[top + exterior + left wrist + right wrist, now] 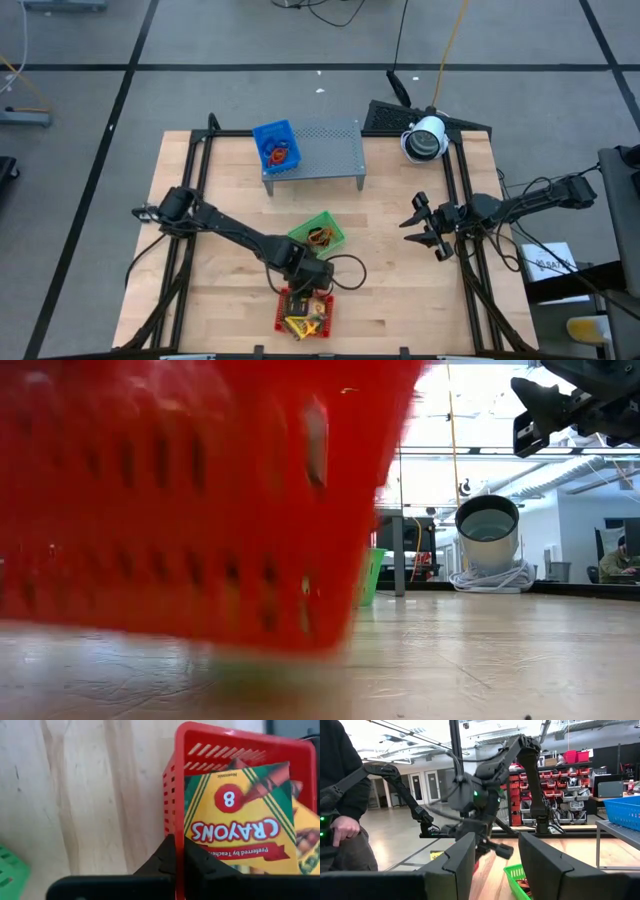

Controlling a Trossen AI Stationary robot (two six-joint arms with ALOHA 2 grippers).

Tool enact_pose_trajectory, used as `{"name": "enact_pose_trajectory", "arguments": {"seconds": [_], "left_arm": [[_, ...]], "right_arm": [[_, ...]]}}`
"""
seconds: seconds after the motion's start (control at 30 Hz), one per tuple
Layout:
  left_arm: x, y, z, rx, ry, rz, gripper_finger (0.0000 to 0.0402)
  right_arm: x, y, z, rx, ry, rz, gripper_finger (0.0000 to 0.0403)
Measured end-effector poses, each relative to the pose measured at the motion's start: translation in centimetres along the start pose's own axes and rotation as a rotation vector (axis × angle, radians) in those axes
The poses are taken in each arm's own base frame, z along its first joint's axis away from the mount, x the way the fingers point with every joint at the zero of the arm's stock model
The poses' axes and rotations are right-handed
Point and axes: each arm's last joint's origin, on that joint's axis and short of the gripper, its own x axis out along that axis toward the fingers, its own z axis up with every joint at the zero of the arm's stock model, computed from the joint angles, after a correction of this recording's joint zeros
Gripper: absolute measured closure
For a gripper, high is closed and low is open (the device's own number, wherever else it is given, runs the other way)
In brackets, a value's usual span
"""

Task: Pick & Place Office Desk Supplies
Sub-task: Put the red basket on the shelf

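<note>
On pale wooden tabletop (390, 230): left gripper (179, 851) clenched on red mesh tray (172, 795) wall, apparently to shift it, yellow crayon packet (235, 820) lying inside; right gripper (428, 225) parted, waiting well apart

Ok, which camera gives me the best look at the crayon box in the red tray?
Left wrist view: the crayon box sits large at the right, label readable. High view shows only a small yellow patch. Low view hides it behind the tray wall; right wrist view misses it.

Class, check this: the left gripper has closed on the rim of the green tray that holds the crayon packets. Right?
Not quite. The left gripper is shut on the rim of the red tray, not a green one; the left wrist view shows it. The crayon packets lie inside.
</note>
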Motion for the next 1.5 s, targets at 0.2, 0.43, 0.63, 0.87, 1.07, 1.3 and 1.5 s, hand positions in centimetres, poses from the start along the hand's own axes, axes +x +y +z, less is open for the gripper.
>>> {"name": "enact_pose_trajectory", "arguments": {"seconds": [0.2, 0.43, 0.63, 0.87, 1.07, 1.3, 1.5], "left_arm": [[-3.4, -1.8, 1.0, 0.025, -0.038, -0.011, 0.0395], [-9.5, -3.7, 3.3, 0.064, -0.095, -0.04, 0.0395], [-14.6, -3.6, 4.9, 0.032, -0.167, -0.047, 0.0396], [-18.1, -1.4, 6.3, -0.096, -0.246, -0.082, 0.0397], [-21.7, 1.9, 7.5, -0.18, -0.382, -0.058, 0.0397], [-26.3, 6.3, 7.9, -0.171, -0.524, -0.002, 0.0397], [-29.9, 11.1, 7.2, -0.136, -0.608, 0.061, 0.0397]], "right_arm": [[0.0, 0.0, 0.0, 0.0, 0.004, 0.0, 0.0261], [0.0, 0.0, 0.0, 0.0, 0.004, -0.001, 0.0261], [0.0, 0.0, -0.1, 0.0, 0.006, -0.001, 0.0261], [0.0, 0.0, -0.1, 0.001, 0.006, -0.001, 0.0261], [0.0, 0.0, -0.1, 0.0, 0.007, -0.001, 0.0261], [0.0, 0.0, -0.1, 0.0, 0.006, -0.001, 0.0261], [0.0, 0.0, -0.1, 0.001, 0.007, -0.001, 0.0261]]}}
